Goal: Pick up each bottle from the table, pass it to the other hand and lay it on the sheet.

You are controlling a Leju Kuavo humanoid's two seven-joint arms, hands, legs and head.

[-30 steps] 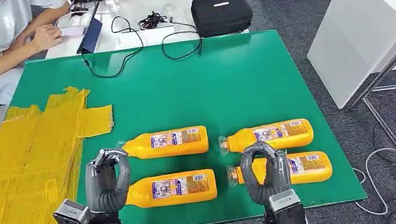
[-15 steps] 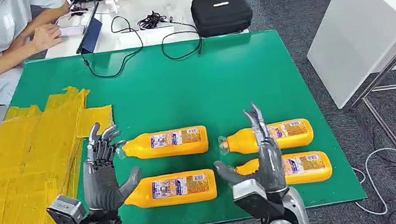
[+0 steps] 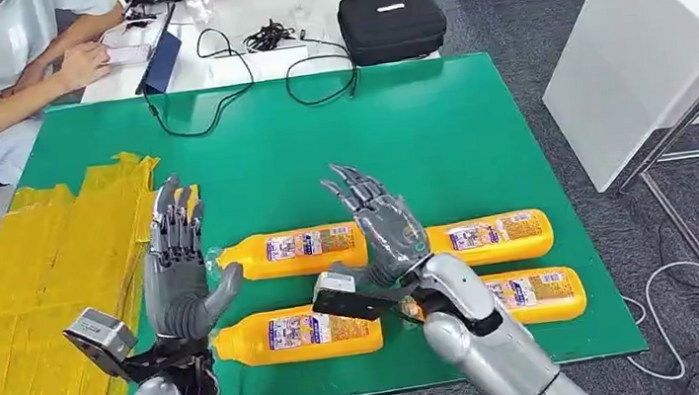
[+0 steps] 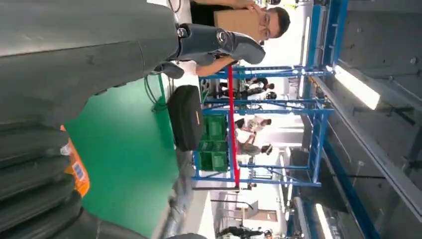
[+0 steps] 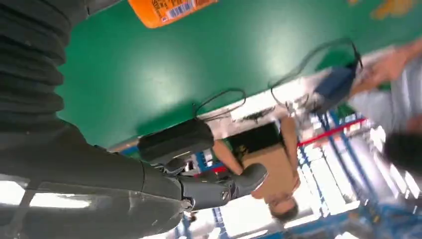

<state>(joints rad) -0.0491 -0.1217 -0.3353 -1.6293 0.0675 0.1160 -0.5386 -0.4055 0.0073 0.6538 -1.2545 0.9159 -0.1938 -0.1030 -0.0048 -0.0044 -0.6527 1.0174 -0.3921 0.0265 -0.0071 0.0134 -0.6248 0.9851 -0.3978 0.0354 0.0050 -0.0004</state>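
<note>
Head view: four orange bottles (image 3: 294,251) lie on green table (image 3: 438,138); left hand (image 3: 179,277) and right hand (image 3: 384,228) both spread, holding nothing, raised above them; yellow sheet (image 3: 38,293) at left.

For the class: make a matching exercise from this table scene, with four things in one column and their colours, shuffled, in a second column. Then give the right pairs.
Column one:
1. sheet
2. table mat
3. case
4. left hand

Column two:
A. black
B. grey
C. yellow
D. green

Right pairs: 1-C, 2-D, 3-A, 4-B.

The sheet lies over the near left edge of the table mat, the case stands on the white table beyond it, and the left hand is raised with fingers spread, holding nothing.
</note>
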